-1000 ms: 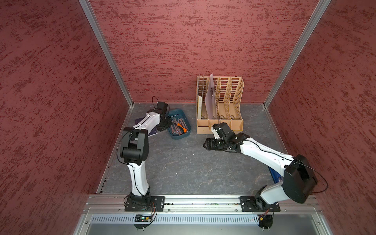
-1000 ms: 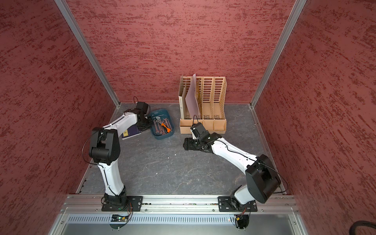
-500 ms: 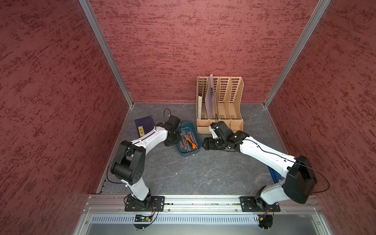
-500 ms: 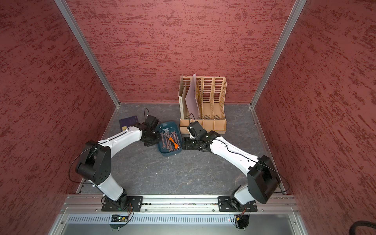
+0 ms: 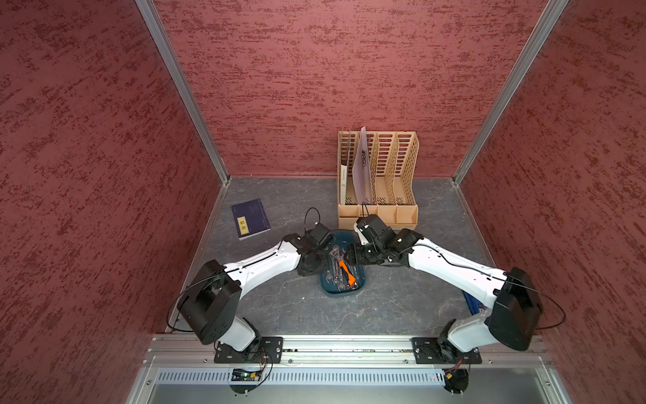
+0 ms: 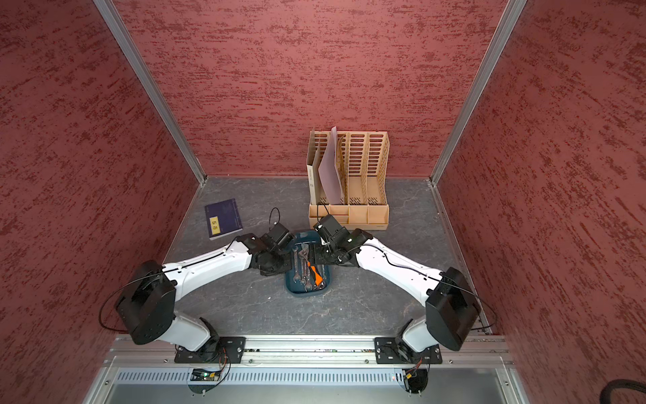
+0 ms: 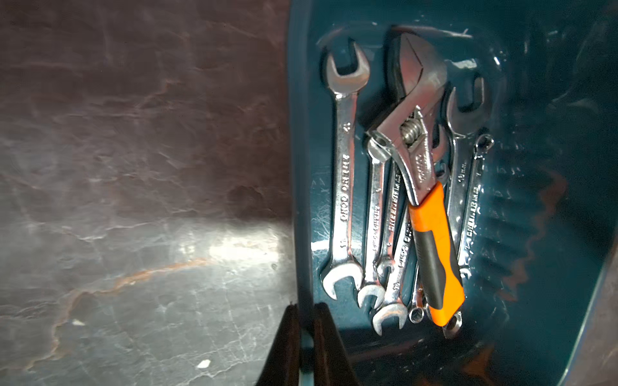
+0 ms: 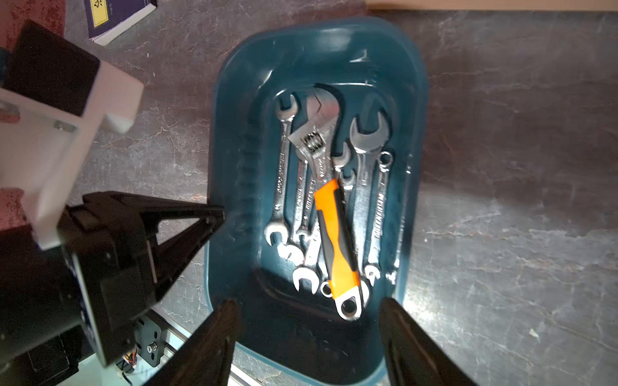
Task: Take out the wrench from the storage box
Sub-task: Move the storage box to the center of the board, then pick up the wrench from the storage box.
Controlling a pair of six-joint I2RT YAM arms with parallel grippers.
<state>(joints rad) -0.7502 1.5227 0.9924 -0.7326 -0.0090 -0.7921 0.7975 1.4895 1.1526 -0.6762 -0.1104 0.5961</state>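
Note:
The storage box is a shallow dark teal tray at mid-floor in both top views. Inside lie several steel spanners and an adjustable wrench with an orange and black handle. My left gripper is shut on the box's left long rim, one finger inside and one outside. My right gripper hangs open over the box's right side, its fingers apart around the wrench's handle end without touching it.
A tan slotted file organizer with papers stands against the back wall, just behind the box. A purple book lies at the back left. A blue object shows under the right arm. Red walls close in three sides.
My left gripper has dragged the storage box from the back left toward the middle of the floor. My right gripper has barely moved and its fingers have narrowed slightly.

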